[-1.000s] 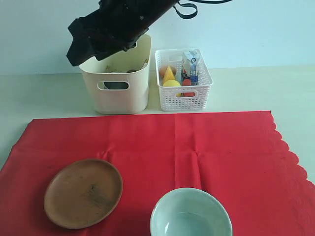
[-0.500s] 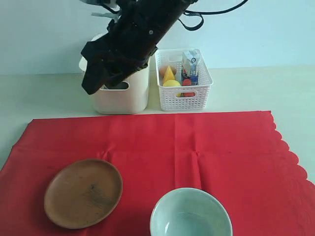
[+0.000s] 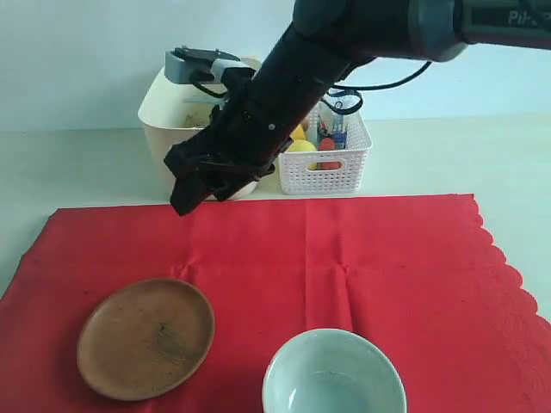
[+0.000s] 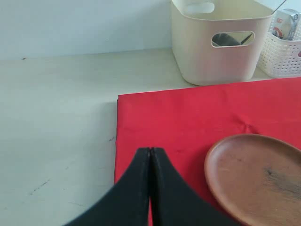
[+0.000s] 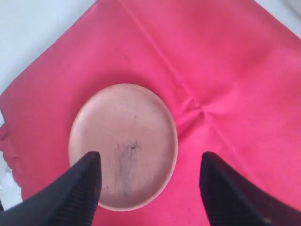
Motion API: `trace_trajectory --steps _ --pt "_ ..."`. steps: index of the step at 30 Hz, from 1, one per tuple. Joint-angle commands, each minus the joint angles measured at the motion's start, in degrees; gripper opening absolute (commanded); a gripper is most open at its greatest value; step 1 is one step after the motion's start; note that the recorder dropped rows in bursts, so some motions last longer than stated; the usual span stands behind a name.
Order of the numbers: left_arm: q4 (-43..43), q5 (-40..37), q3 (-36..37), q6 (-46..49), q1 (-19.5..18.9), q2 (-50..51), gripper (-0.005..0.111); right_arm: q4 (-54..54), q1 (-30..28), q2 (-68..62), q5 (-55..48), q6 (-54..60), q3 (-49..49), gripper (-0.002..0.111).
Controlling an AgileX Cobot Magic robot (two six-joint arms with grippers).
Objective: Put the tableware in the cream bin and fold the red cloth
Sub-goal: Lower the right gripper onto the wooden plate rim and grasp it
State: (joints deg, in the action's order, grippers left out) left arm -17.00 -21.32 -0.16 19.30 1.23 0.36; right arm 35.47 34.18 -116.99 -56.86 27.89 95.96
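At the far left, the left gripper [image 4: 150, 153] has its two black fingers pressed flat together with nothing between them. It hangs over the left border of the red cloth [image 4: 188, 113], where the fabric meets the pale table [image 4: 56, 117]. The round brown wooden plate [image 4: 258, 179] lies just beside those tips, flat on the cloth and apart from them.

In the exterior view the plate [image 3: 145, 338] sits on the near left part of the cloth [image 3: 344, 258]. The right arm reaches across the middle, and the right gripper [image 3: 196, 194] hangs over the cloth's far left part, higher than the plate and farther back. In its wrist view the right gripper [image 5: 150, 157] has its fingers [image 5: 82, 188] spread wide and empty, and the plate [image 5: 123, 146] shows between them, lower down and untouched. A crease crossing in the cloth [image 5: 225, 70] lies just beside the plate's rim.

Behind the gripper stands the cream bin [image 3: 159, 116], off the cloth on the table, with the arm covering most of its front. Through the bin's [image 4: 211, 56] handle cutout something dark shows, too unclear to name.

Right of the plate, the pale green-white bowl [image 3: 334, 374] stands upright at the cloth's near edge. Farther back, the white lattice basket [image 3: 344, 168] stands just beside the bin, partly behind the arm. The cloth's scalloped edge runs down the right.
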Motion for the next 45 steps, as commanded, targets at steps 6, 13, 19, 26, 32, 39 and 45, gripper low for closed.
trace_trajectory --steps 6,13,19,26,32,39,45 --pt "-0.1 0.2 0.2 -0.1 -0.2 -0.4 0.0 3.2 0.6 -1.9 6.3 4.0 -5.9 0.059" --pt "-0.1 0.2 0.2 -0.1 -0.2 -0.4 0.0 3.7 2.4 -9.2 6.2 5.3 -5.9 0.059" --pt "-0.1 0.2 0.2 -0.1 -0.2 -0.4 0.0 3.8 3.5 -12.3 6.2 5.3 -5.9 0.059" --pt "-0.1 0.2 0.2 -0.1 -0.2 -0.4 0.0 4.4 4.9 -12.4 6.2 6.0 -5.9 0.059" --pt "-0.1 0.2 0.2 -0.1 -0.2 -0.4 0.0 4.9 6.5 -12.4 5.3 8.2 -5.9 0.059" --pt "-0.1 0.2 0.2 -0.1 -0.2 -0.4 0.0 4.5 6.7 -13.8 5.5 8.0 -5.9 0.057" --pt "-0.1 0.2 0.2 -0.1 -0.2 -0.4 0.0 4.1 6.8 -15.5 5.6 8.0 -5.9 0.049"
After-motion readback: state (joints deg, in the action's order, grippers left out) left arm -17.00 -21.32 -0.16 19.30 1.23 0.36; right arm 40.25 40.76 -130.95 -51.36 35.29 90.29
